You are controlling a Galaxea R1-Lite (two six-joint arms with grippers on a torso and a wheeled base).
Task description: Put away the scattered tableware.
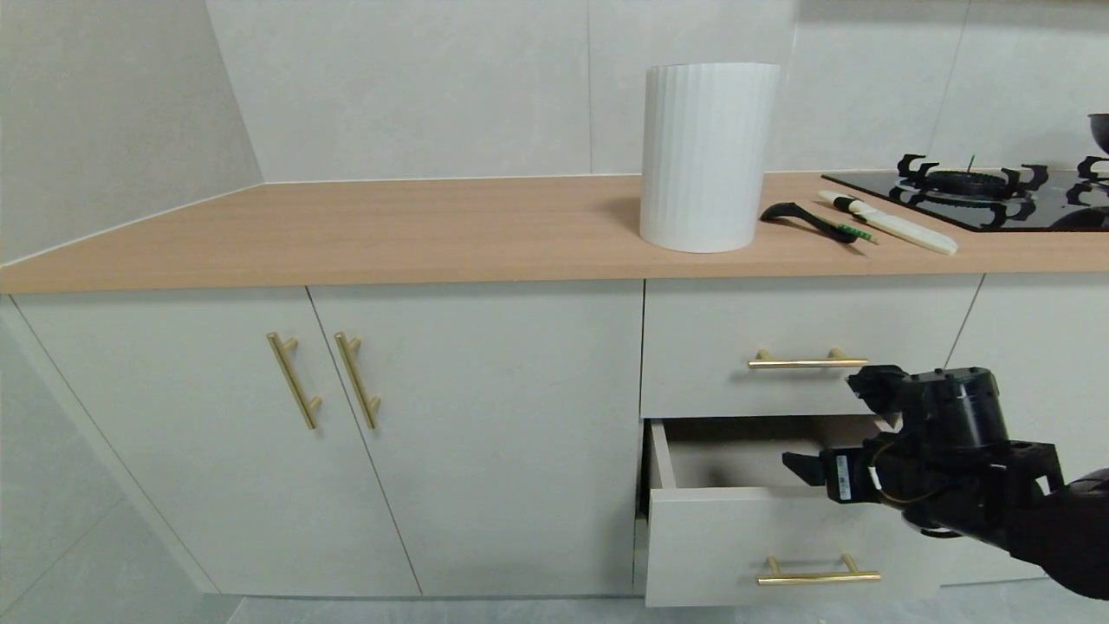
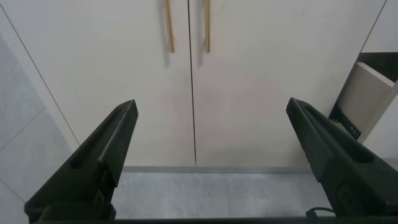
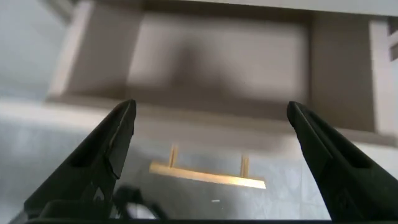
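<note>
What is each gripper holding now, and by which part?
Nothing is held. The left gripper is open before the cupboard doors, and the right gripper is open above the open drawer.

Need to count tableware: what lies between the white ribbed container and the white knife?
In the head view, a black ladle lies on the counter between the white ribbed container and the white knife.

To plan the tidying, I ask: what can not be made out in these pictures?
Inside the white container: head view, hidden by its own wall.
Open drawer floor: head view, partly behind its front and the right gripper; right wrist view blurred.
Dark object by the stove: cut by head view's edge.
</note>
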